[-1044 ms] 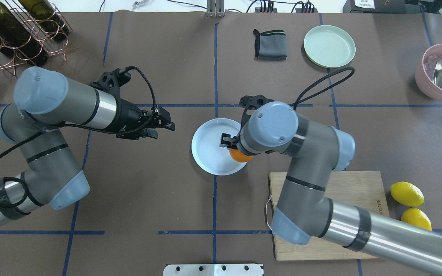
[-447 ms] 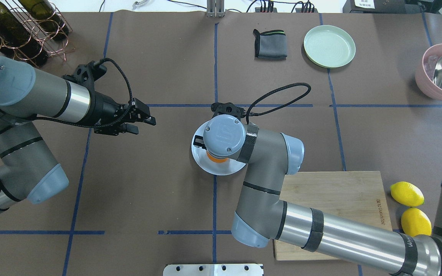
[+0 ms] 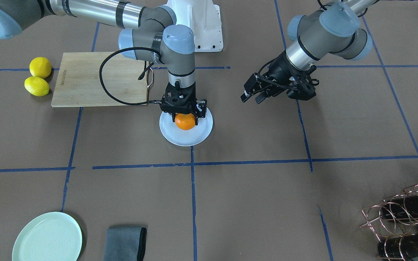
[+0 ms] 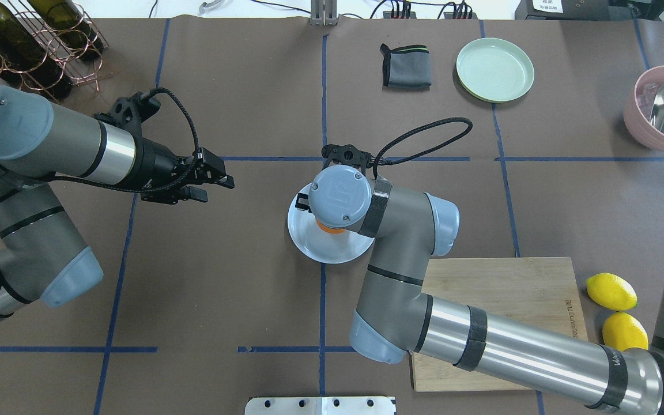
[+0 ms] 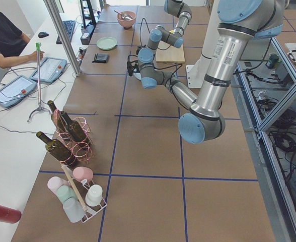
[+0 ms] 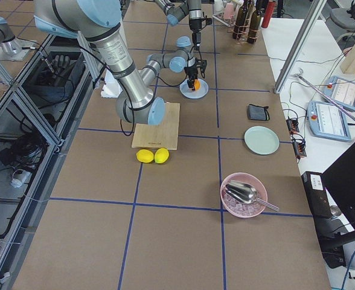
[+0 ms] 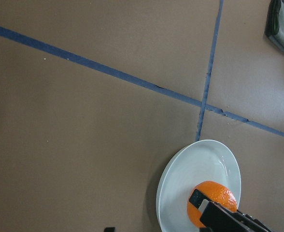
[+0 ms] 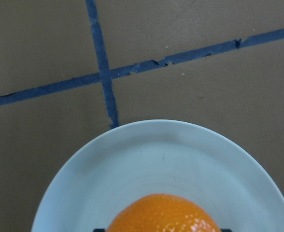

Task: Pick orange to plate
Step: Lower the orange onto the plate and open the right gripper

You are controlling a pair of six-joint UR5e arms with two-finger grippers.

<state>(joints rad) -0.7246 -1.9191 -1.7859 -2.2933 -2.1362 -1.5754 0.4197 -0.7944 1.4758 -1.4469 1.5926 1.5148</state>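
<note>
The orange (image 3: 185,122) sits low over the middle of the pale bluish-white plate (image 3: 185,140); whether it touches the plate I cannot tell. My right gripper (image 3: 185,116) points straight down and is shut on the orange, one finger on each side. From overhead the right wrist hides most of the orange (image 4: 327,229), leaving only the near part of the plate (image 4: 323,252) showing. The right wrist view shows the orange (image 8: 161,215) close above the plate (image 8: 156,154). My left gripper (image 4: 215,187) hovers open and empty, well to the left of the plate.
A wooden cutting board (image 4: 516,288) lies under the right arm, with two lemons (image 4: 611,291) beside it. At the back are a pale green plate (image 4: 494,69), a folded grey cloth (image 4: 406,66) and a pink bowl with a scoop (image 4: 663,109). A wine rack (image 4: 26,43) fills the back left corner.
My right arm swung left, carrying the orange from the plate's right rim to over its middle. The left arm drew back to the left, away from the plate.
</note>
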